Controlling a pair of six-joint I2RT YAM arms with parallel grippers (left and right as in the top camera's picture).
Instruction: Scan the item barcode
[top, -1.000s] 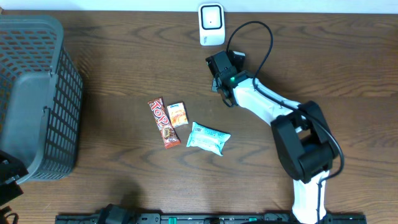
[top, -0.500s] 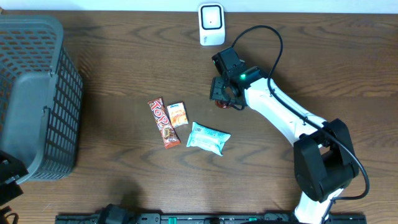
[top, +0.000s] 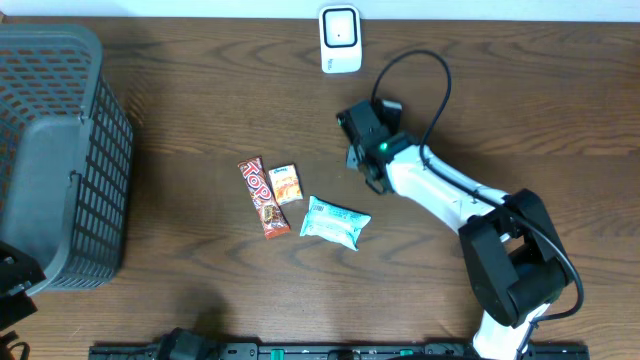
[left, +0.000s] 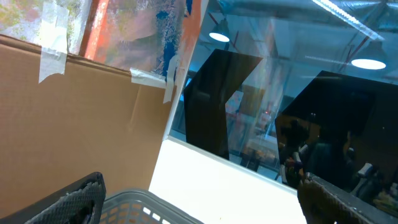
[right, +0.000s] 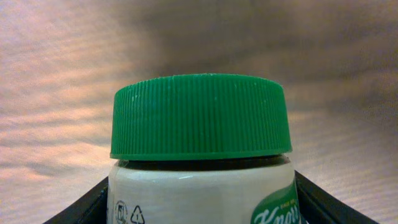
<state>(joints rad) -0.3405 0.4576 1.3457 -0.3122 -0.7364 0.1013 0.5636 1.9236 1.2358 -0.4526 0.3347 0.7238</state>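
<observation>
The item is a white jar with a green ribbed lid (right: 199, 115); it fills the right wrist view and no barcode shows on the visible side. My right gripper (right: 202, 208) is shut on the jar's body, a black finger on each side. From overhead, the right gripper (top: 366, 140) hangs over the table in front of the white scanner (top: 340, 38), and the jar is hidden beneath it. My left gripper (left: 200, 196) is open and empty, pointing up at cardboard and a window over the basket rim (left: 143, 202).
A grey mesh basket (top: 60, 150) stands at the left. Mid-table lie a brown chocolate bar (top: 262, 197), a small orange packet (top: 287, 184) and a light blue packet (top: 335, 222). The right arm's cable loops near the scanner.
My right gripper has come a little nearer from the scanner with the jar and turned at the wrist; its elbow swung out and back. The left gripper has not moved.
</observation>
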